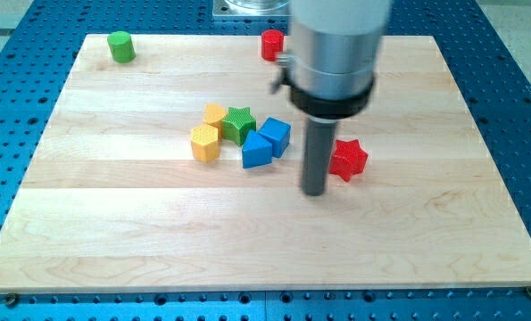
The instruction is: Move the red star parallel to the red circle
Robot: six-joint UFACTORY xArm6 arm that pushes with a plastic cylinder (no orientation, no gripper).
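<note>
The red star (348,159) lies on the wooden board right of centre. The red circle (272,45), a short cylinder, stands near the board's top edge, partly beside the arm's grey body. My tip (314,191) is moving at or just over the board just left of the red star and slightly below it, close to it; I cannot tell if they touch. The rod rises from there into the grey arm (336,53).
A cluster sits left of my tip: a green star (239,124), two yellow blocks (205,142) (215,114), a blue cube (276,135) and a blue wedge-like block (256,152). A green cylinder (120,46) stands at the top left. A blue perforated table (524,107) surrounds the board.
</note>
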